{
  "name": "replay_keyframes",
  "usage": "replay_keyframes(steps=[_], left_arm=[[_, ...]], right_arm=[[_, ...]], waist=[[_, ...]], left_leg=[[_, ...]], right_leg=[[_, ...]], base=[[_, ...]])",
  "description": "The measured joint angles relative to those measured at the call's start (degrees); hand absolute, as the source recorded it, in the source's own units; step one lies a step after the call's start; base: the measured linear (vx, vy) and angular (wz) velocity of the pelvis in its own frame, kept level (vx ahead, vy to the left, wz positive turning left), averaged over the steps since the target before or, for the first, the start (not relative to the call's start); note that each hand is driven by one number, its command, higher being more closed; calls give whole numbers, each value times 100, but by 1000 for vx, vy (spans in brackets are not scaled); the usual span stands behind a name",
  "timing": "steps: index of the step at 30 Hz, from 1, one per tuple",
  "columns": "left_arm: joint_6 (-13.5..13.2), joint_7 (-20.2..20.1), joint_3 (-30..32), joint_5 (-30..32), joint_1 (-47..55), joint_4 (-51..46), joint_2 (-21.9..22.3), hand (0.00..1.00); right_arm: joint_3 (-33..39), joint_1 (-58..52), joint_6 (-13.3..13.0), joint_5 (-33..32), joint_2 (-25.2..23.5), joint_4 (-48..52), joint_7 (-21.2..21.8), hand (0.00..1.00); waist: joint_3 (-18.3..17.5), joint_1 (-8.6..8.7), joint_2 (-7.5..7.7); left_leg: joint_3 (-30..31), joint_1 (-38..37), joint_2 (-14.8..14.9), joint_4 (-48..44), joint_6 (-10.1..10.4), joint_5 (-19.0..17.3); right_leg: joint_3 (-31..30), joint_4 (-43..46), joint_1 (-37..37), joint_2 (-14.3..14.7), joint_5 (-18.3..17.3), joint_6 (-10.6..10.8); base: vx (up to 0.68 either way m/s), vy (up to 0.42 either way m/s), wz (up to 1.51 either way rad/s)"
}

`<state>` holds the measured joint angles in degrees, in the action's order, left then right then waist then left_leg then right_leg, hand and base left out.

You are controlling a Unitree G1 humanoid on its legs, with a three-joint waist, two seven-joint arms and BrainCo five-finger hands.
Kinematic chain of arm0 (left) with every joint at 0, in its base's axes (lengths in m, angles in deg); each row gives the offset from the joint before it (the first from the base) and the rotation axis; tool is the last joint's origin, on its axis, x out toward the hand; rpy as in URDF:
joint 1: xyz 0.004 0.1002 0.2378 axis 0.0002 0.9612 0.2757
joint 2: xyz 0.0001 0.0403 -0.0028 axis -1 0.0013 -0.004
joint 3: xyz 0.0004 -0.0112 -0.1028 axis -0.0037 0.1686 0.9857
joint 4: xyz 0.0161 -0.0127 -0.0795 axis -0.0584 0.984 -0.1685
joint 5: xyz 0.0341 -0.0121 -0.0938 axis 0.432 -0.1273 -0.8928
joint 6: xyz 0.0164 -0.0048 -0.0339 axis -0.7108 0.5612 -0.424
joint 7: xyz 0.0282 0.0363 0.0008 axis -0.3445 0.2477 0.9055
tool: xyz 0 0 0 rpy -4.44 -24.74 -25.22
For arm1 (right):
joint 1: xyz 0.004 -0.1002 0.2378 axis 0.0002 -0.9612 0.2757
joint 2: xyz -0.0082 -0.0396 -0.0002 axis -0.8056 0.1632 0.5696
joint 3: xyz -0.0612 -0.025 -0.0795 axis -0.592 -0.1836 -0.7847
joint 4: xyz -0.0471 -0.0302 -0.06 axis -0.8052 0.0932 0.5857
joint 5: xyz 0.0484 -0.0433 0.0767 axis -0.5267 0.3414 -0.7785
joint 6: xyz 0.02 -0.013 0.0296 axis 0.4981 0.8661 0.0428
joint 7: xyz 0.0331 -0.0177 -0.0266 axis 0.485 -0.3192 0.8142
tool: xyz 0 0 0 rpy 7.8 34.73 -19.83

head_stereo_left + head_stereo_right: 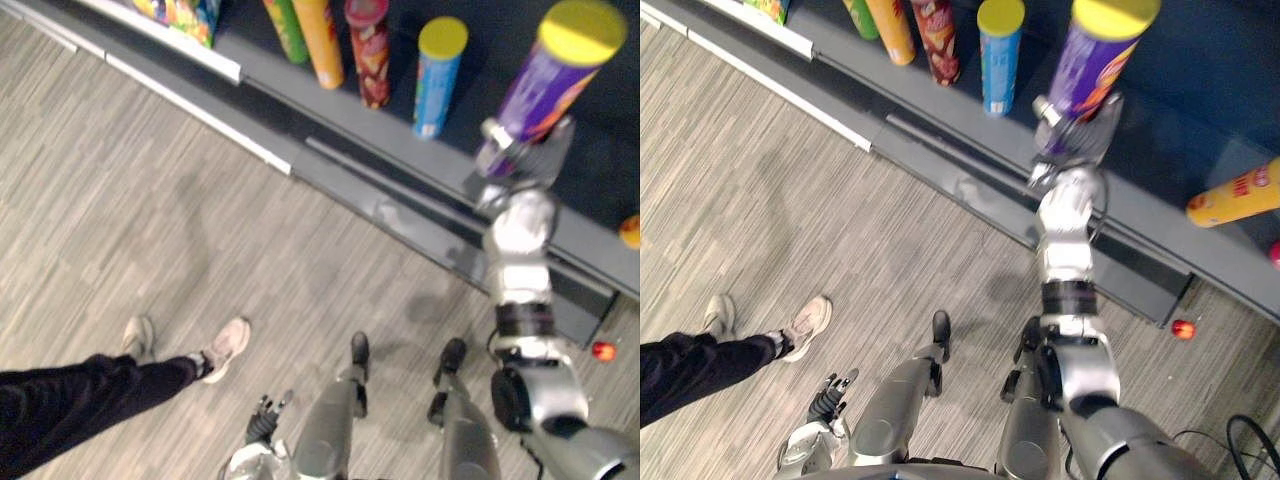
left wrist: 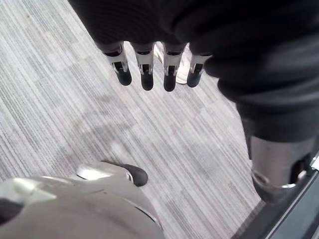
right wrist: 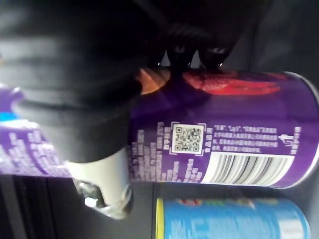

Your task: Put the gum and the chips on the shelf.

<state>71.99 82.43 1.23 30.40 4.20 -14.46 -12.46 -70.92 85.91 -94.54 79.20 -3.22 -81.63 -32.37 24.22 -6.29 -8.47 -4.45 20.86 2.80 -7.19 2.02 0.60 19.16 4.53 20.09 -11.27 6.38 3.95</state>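
The left hand point(image 1: 263, 418) hangs low over the floor point(image 1: 150, 200), its fingers point(image 2: 144, 69) straight and relaxed, holding nothing. The right hand point(image 1: 520, 175) reaches out to the dark shelf point(image 1: 280, 80), its fingers curled round the base of the purple chips can point(image 1: 555, 85). This yellow-lidded can stands near a blue can point(image 1: 438, 80).

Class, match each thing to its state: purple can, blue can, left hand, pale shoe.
Things:
1 purple can
2 blue can
3 left hand
4 pale shoe

States:
A on the floor
B open, empty
C gripped by the right hand
D standing free on the shelf

Pairs: 1-C, 2-D, 3-B, 4-A
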Motion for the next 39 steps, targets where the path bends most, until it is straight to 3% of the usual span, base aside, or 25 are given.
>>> replay_keyframes(steps=[5, 12, 23, 39], left_arm=[[-31, 47, -264, -184, -171, -62, -16, 0], [-95, 133, -651, -228, -388, -219, 19, 0], [-165, 161, -793, -449, -394, -725, 277, 0], [-240, 169, -824, -674, -428, -1116, 557, 0]], right_arm=[[452, 678, 26, 3, 468, -365, -538, 100], [731, 724, 181, 20, 502, -403, -1071, 100], [849, 902, 237, 29, 555, -98, -1300, 100], [617, 1346, 244, -30, 1080, 232, -1535, 100]], waist=[[173, -77, -145], [195, -178, -197], [222, -172, -259], [231, -155, -278]], left_leg=[[79, 229, -93, 209, -14, 252], [101, 423, -183, 758, 63, 653], [-140, 804, -239, 969, 164, 883], [-692, 1196, -228, 906, 189, 938]], right_leg=[[36, 485, 490, -175, -163, -43], [-18, 1191, 1246, -404, -423, -119], [-310, 2107, 2266, -602, -769, -243], [-409, 2673, 2913, -852, -1002, -297]], base=[[-42, -1, 13], [-50, -45, 7], [-34, -81, -4], [-11, -40, 5]])
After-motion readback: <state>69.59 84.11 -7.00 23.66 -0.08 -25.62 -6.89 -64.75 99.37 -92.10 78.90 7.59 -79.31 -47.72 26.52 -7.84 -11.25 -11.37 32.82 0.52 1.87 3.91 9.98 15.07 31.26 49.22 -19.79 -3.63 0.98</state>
